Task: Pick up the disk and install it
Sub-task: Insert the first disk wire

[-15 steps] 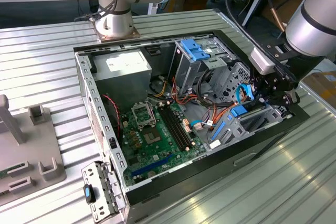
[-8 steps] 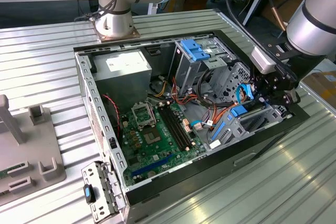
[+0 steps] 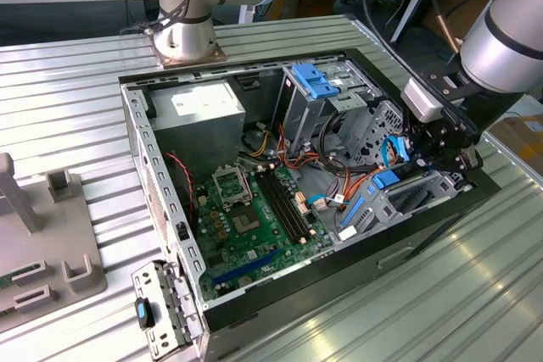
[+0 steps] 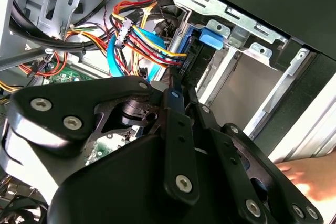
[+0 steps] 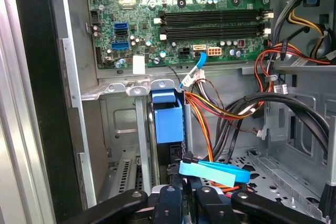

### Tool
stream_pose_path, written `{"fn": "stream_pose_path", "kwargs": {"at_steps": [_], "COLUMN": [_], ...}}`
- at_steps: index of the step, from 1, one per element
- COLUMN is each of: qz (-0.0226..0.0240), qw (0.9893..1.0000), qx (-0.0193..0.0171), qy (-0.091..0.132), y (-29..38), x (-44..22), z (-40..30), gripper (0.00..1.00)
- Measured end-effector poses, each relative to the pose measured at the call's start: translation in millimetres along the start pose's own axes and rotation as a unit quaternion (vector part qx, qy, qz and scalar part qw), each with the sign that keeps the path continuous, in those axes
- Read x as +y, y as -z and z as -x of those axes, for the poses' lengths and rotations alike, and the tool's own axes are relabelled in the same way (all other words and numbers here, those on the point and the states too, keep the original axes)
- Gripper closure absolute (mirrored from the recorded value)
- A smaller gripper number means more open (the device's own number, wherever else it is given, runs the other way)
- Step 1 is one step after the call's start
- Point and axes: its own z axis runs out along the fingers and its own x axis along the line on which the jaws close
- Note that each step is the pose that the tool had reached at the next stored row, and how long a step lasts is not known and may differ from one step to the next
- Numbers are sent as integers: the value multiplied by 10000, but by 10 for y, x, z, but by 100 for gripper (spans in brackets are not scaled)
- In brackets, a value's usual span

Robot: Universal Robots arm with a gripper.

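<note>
Open computer case (image 3: 161,201) on my ribbed metal worktop (image 3: 76,91), green motherboard (image 3: 254,226) inside, grey power supply (image 3: 191,112), orange and yellow wiring (image 5: 210,108).

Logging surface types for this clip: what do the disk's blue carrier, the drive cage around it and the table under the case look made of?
The disk shows a carrier that looks like moulded plastic: uniform bright blue, soft sheen. The drive cage looks like bare stamped sheet metal: dull grey, folded edges, punched slots. The table appears to be ribbed metal, probably aluminium: pale grey with parallel grooves.
</note>
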Motion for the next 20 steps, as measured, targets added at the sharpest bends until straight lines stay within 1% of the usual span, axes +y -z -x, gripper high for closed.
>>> {"fn": "stream_pose_path", "kwargs": {"at_steps": [2, 10, 17, 18, 20], "qz": [0, -3, -3, -3, -3], "qw": [10000, 10000, 10000, 10000, 10000], "qx": [0, 26, 22, 27, 27], "qy": [0, 4, 3, 4, 4], "y": [-8, -43, -49, -44, 17], "x": [1, 5, 6, 5, -2], "z": [0, -4, -5, -4, 2], "gripper": [83, 83, 82, 76, 76]}}
